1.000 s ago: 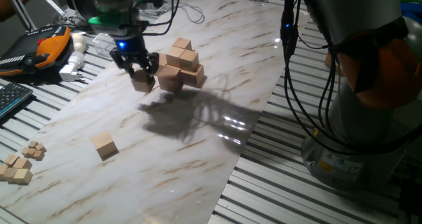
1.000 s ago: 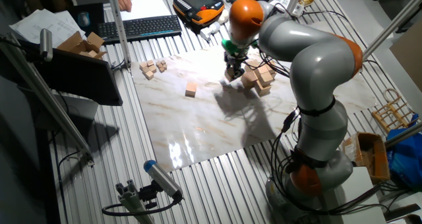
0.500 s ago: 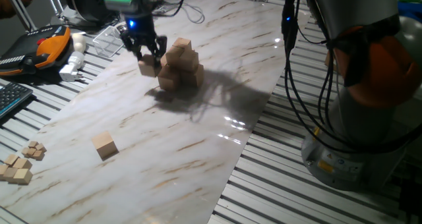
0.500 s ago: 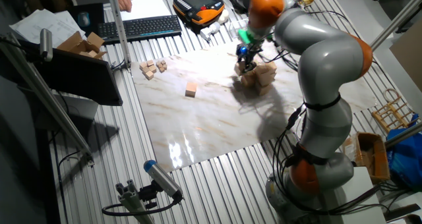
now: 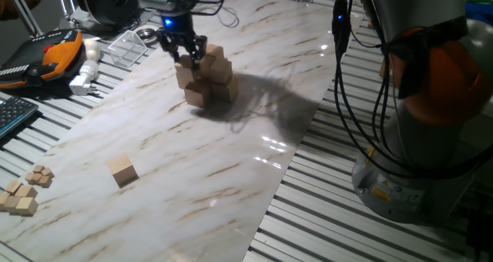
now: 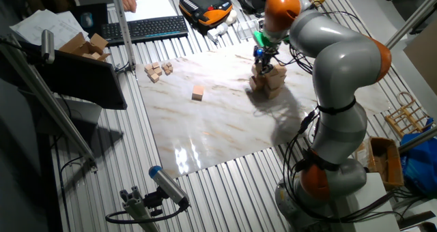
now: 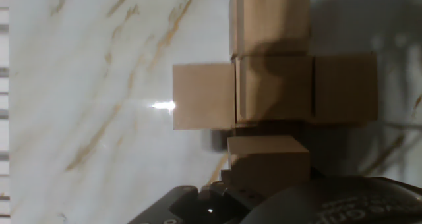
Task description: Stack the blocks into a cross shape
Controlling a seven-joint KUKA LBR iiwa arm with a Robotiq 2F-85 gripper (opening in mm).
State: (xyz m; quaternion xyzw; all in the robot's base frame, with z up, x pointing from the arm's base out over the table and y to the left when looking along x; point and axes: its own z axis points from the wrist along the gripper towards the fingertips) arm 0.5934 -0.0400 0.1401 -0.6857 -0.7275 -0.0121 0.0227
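Wooden small cubes (image 5: 21, 191) lie clustered at the far left edge, on the marble-patterned board (image 5: 231, 150). One loose block (image 5: 122, 169) rests alone on the board, well apart from the stack (image 5: 208, 78). Gripper (image 5: 185, 59) is closed on a held block (image 5: 186, 73) at the stack's left side. Hand view shows the stacked blocks forming a cross.
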